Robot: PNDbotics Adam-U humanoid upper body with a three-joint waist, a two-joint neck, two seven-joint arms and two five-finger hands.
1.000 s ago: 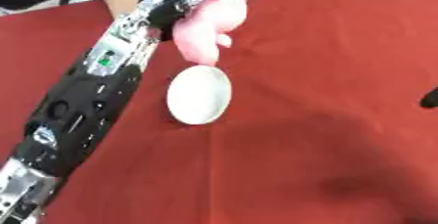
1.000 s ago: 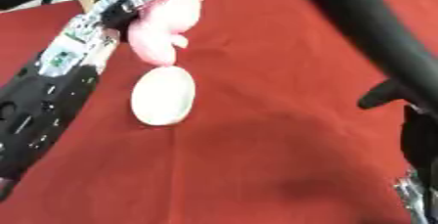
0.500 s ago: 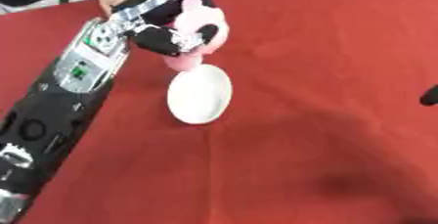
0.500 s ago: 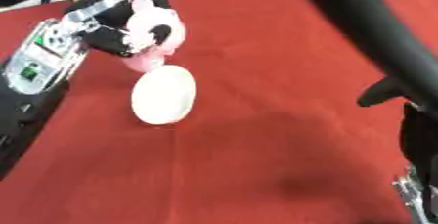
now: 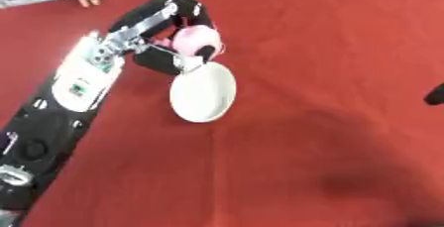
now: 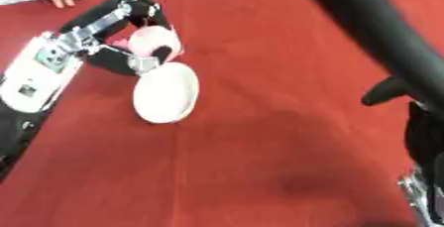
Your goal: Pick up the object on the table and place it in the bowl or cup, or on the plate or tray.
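At the bowl's [image 5: 203,92] far rim: left hand [image 5: 170,28], fingers curled round a pink toy [image 5: 194,39]. Right of the bowl, well apart: right hand [image 6: 388,91], dark, finger state cannot be told.

A soft, rounded pink object [image 5: 194,39] sat in the upper left of the frame, wrapped by the curled black fingers of the left hand [image 5: 165,37], with one dark fingertip crossing its lower right side. It was held just above the far rim of a white bowl [image 5: 203,93]. The bowl was round and plain, lying flat on the red surface [image 5: 321,97] left of centre, with nothing in it.
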